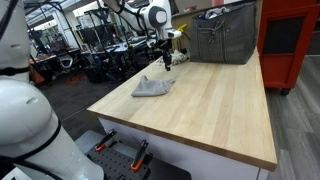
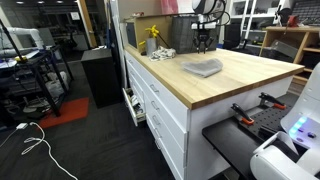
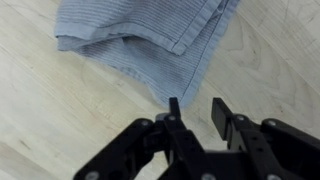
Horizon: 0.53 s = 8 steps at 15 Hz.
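- On the pale wooden table (image 1: 205, 115), just ahead of the end effector (image 3: 197, 108), lies a blue-grey striped cloth (image 3: 150, 35). It is loosely folded, one layer doubled over another, with a hemmed edge on top.
- Nothing holds the cloth. It looks slack and flat, kept in place only by its own weight on the wood, which would explain the soft, uneven folds.
- The end effector's two black fingers (image 3: 222, 112) stand partly apart. A narrow strip of bare table shows between them, and they grip nothing.
- In the wrist view the cloth's nearest corner ends right at one fingertip. Whether they touch cannot be told from there.
- In both exterior views the end effector (image 1: 167, 60) (image 2: 203, 45) points straight down. It hangs above the table at the far edge of the cloth (image 1: 152, 87) (image 2: 203, 68), and its tips look clear of the fabric.
- Behind the end effector, at the far end of the table, stands a grey fabric bag (image 1: 225, 40).
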Tool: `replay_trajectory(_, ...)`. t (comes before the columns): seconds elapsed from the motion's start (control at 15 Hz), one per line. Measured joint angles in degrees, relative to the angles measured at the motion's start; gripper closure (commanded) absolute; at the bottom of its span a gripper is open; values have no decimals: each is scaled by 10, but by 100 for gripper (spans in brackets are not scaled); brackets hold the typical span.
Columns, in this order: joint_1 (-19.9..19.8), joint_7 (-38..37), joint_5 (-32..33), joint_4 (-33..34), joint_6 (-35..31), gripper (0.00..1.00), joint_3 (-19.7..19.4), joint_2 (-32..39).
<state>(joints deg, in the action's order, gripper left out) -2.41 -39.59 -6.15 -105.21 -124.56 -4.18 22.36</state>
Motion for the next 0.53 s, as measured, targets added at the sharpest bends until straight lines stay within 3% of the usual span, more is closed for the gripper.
replay_trajectory(0.27, -1, 20, -9, 10, 21, 1, -1, -6)
replay_trajectory(0.53, 3, 22, -8, 11, 23, 0, -1, -1)
